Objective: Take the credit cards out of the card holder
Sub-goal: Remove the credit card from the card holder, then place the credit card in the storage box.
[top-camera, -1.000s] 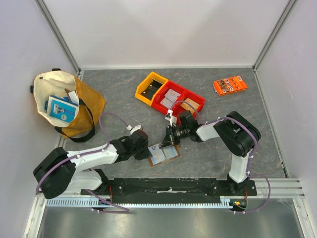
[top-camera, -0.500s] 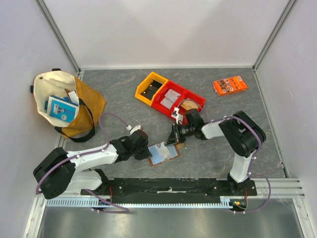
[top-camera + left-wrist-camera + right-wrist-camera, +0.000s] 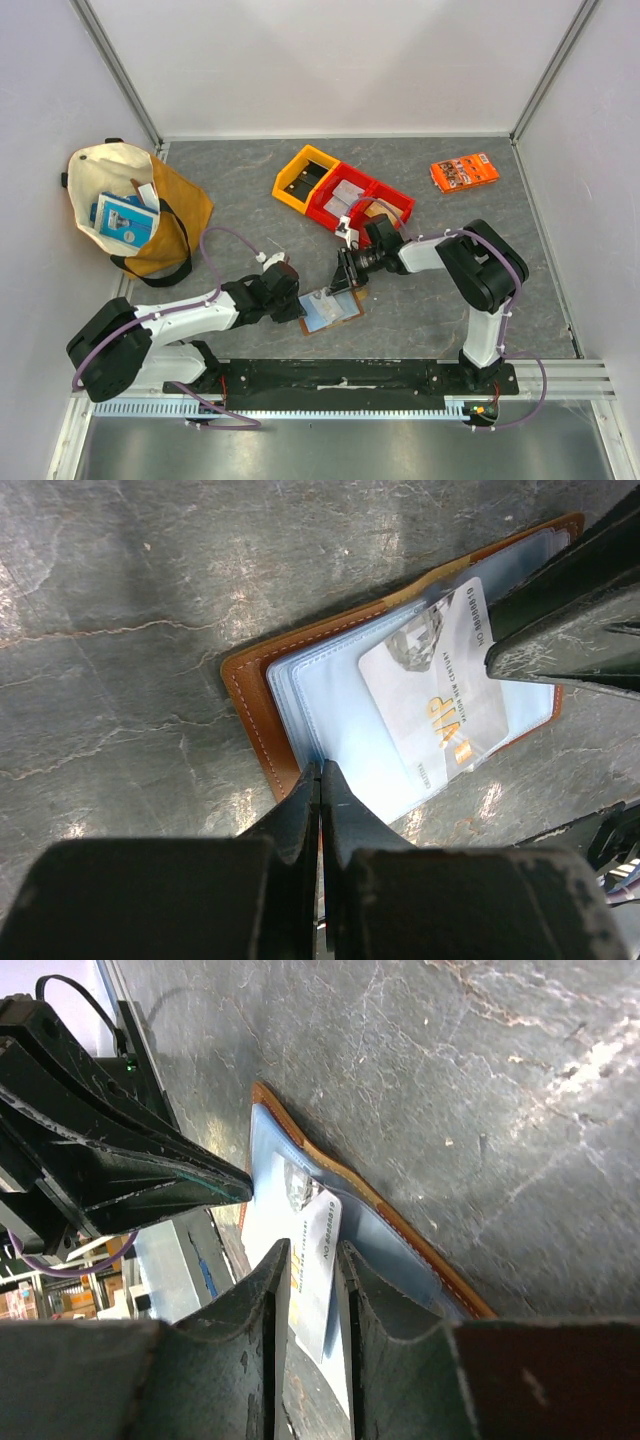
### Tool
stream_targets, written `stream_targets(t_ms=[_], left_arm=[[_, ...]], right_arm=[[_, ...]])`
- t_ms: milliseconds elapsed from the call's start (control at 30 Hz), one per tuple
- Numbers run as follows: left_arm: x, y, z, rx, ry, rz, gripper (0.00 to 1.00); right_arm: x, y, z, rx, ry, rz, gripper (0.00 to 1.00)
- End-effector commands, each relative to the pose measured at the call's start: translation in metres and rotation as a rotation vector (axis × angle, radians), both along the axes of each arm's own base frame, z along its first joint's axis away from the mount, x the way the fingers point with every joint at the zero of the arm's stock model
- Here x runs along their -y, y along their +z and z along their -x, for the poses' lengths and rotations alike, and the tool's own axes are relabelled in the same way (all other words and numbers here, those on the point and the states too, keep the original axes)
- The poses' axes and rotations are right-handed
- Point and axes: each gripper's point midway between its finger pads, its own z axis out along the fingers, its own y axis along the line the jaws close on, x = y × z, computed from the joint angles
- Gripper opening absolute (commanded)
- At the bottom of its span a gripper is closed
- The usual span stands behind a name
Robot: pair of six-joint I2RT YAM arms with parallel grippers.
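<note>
Top external view first: we saw the card holder (image 3: pixel 332 310) lying open and flat on the grey table (image 3: pixel 450 300), near the front edge, with both arms bent in over it. The left gripper (image 3: pixel 301 306) sat at its left side and the right gripper (image 3: pixel 346 283) just behind its far edge. On the left wrist view we found the left jaws pressed tight together, their tips down on the near edge of the holder's pale blue inside. One card (image 3: pixel 435 700), white with gold lettering, lay slanted on that blue lining, partly out of its pocket, and a black finger of the right gripper reached in over its far corner. From the right wrist view we saw the right jaws standing a little apart, a narrow gap between them, the white card showing through that gap below. We could not tell whether the tips touched it. Farther back on the table stood a yellow bin (image 3: pixel 318 152) joined to red bins (image 3: pixel 320 210), an orange packet (image 3: pixel 465 172) lay by the far right corner, and a cloth bag (image 3: pixel 180 215) slumped at the far left.
</note>
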Motion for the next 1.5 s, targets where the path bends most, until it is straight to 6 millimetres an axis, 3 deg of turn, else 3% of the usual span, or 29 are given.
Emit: stream_targets(t_ms=[0, 167, 467, 700, 800, 933, 1033, 1067, 1200, 1367, 1467], left_arm=[[-0.022, -0.017, 0.01, -0.022, -0.018, -0.093, 0.02], [-0.023, -0.018, 0.011, -0.023, -0.012, -0.091, 0.02], [-0.026, -0.016, 0.01, -0.014, 0.01, -0.082, 0.02], [-0.021, -0.006, 0.004, 0.024, 0.035, -0.029, 0.02], [-0.012, 0.009, -0.004, 0.08, 0.031, 0.031, 0.12], [0.007, 0.046, -0.018, 0.212, 0.016, 0.179, 0.48], [0.019, 0.07, -0.025, 0.289, -0.001, 0.276, 0.67], [0.025, 0.082, -0.029, 0.33, -0.01, 0.314, 0.71], [0.038, 0.095, -0.035, 0.382, -0.039, 0.384, 0.78], [0.046, 0.099, -0.041, 0.418, 0.006, 0.494, 0.93], [0.046, 0.102, -0.044, 0.438, 0.048, 0.569, 0.97]], right_arm=[[0.003, -0.021, 0.012, -0.023, 0.054, 0.078, 0.3], [0.005, -0.024, 0.013, -0.007, 0.058, 0.1, 0.0], [0.034, -0.001, -0.019, 0.048, -0.132, 0.109, 0.0], [0.051, 0.024, -0.028, 0.087, -0.309, 0.101, 0.0], [0.053, 0.042, -0.033, 0.125, -0.374, 0.062, 0.0], [0.052, 0.062, -0.035, 0.135, -0.441, -0.016, 0.0], [0.051, 0.063, -0.033, 0.13, -0.445, -0.028, 0.0], [0.052, 0.06, -0.033, 0.131, -0.444, -0.018, 0.0], [0.05, 0.061, -0.029, 0.104, -0.456, -0.056, 0.0], [0.046, 0.091, -0.032, 0.114, -0.511, -0.179, 0.0], [0.045, 0.11, -0.032, 0.128, -0.532, -0.255, 0.0]])
